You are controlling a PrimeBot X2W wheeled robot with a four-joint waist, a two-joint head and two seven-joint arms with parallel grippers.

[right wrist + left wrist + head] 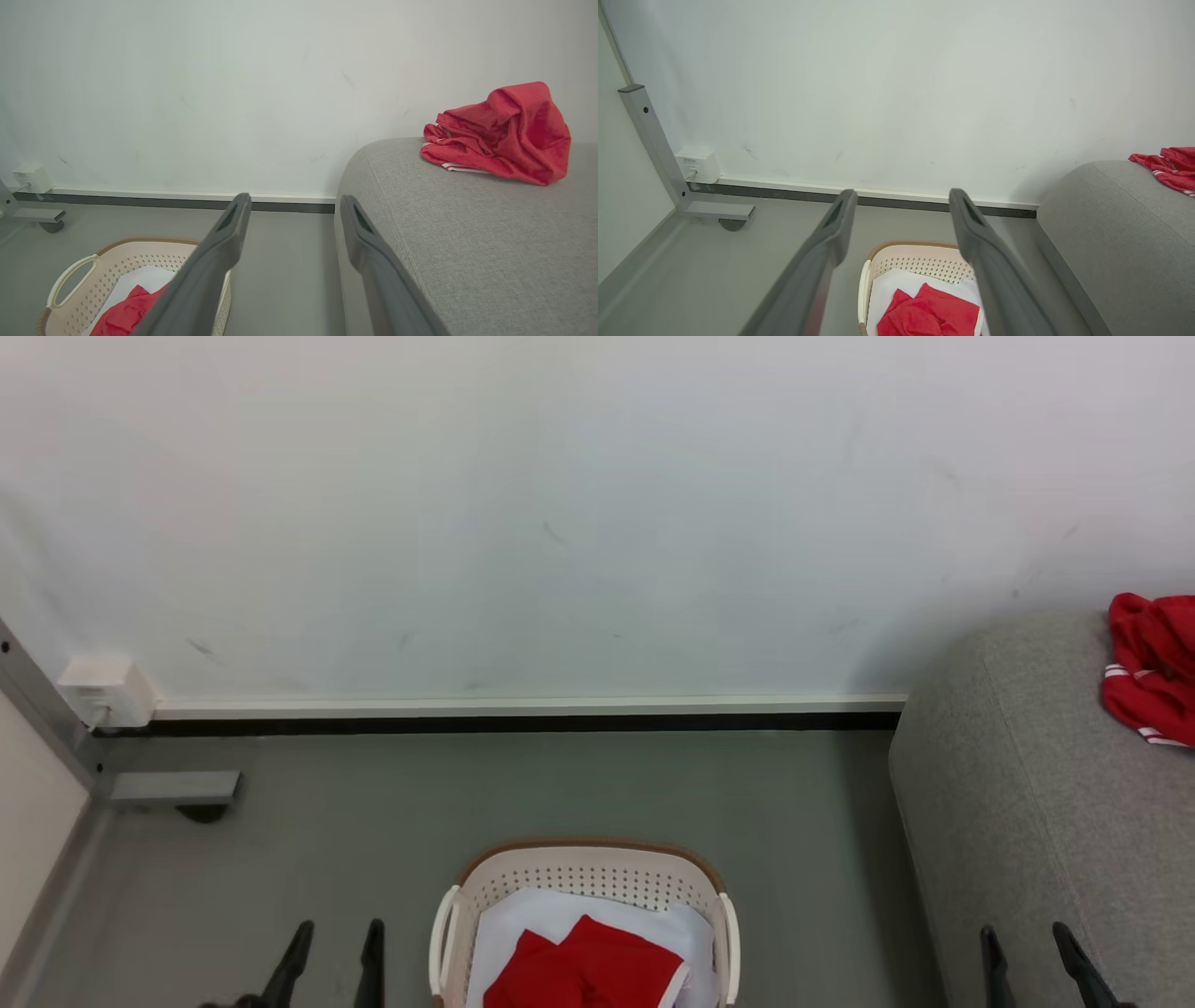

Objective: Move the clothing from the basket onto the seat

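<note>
place: mock living room | signs: seat (1027,821), basket (588,847), bare wall (560,523), metal frame (168,788)

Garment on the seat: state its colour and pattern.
The garment is red with white edge stripes; the right wrist view shows it best.

No legible text or labels.

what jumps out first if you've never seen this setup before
The red jumps out: a crumpled red garment lies on the grey seat at the right, close to the wall. More red clothing sits on a white piece in the basket on the floor. At the bottom of the head view, the left gripper and right gripper are open and hold nothing.
</note>
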